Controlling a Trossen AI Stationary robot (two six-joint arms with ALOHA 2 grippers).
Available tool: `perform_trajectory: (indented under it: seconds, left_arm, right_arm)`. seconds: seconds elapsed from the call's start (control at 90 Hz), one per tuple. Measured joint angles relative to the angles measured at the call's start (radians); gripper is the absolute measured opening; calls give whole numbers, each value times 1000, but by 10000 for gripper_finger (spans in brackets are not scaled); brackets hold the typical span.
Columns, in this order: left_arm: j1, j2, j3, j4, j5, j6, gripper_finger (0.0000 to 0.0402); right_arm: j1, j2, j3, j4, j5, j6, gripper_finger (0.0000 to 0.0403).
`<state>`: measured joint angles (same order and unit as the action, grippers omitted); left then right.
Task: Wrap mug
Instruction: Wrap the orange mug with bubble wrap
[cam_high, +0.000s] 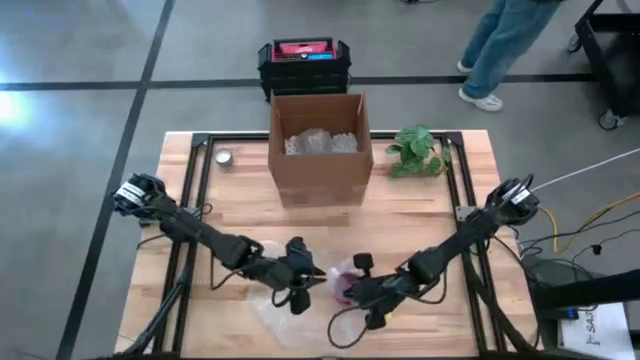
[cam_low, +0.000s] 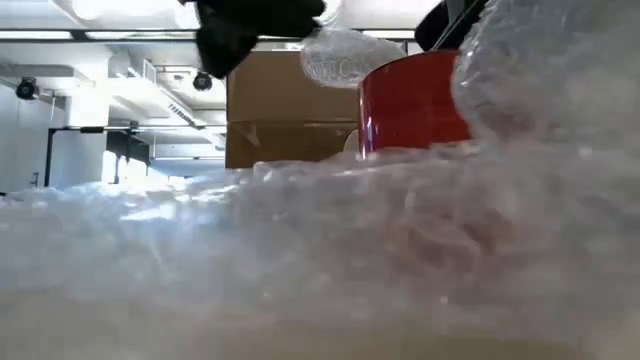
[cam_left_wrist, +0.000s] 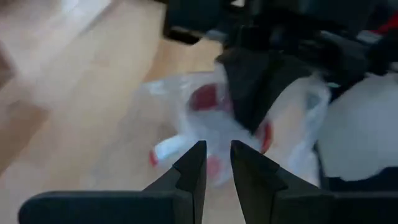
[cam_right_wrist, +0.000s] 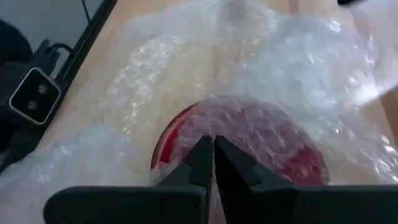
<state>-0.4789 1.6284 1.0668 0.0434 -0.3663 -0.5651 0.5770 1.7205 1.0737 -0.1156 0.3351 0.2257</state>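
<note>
From above we see a pale wooden table framed with black rails, standing on a grey concrete floor; a person in jeans and white shoes stands beyond its far right corner. On the far half sits an open cardboard box with crumpled clear wrap inside, a stack of black crates behind it, a small green plant to its right and a small round tin to its left. Near the front edge the red mug lies on a sheet of bubble wrap, between the left gripper and the right gripper.

From table height we look across a rise of bubble wrap that fills the foreground; the mug stands up behind it, partly draped, with the box beyond and a dark gripper overhead.

In the left wrist view our left gripper has its fingers close together with a narrow gap, and we cannot tell whether they pinch the film; the mug shows red through the wrap just ahead, with the other arm's dark body over it.

In the right wrist view our right gripper is clenched on the bubble wrap stretched over the mug.
</note>
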Motion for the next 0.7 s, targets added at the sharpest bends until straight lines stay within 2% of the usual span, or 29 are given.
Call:
perform_trajectory:
  seconds: [0.2, 0.4, 0.7]
  left_arm:
    - [26, 61, 10, 42, 69, -4, 59]
    - [32, 167, 95, 31, 104, 17, 59]
    - [51, 336, 339, -230, 113, 41, 59]
  right_arm:
    - [-18, 8, 19, -47, -2, 0, 0]
    - [-30, 9, 18, -47, -2, 1, 0]
    - [-32, 10, 16, -61, -15, 3, 0]
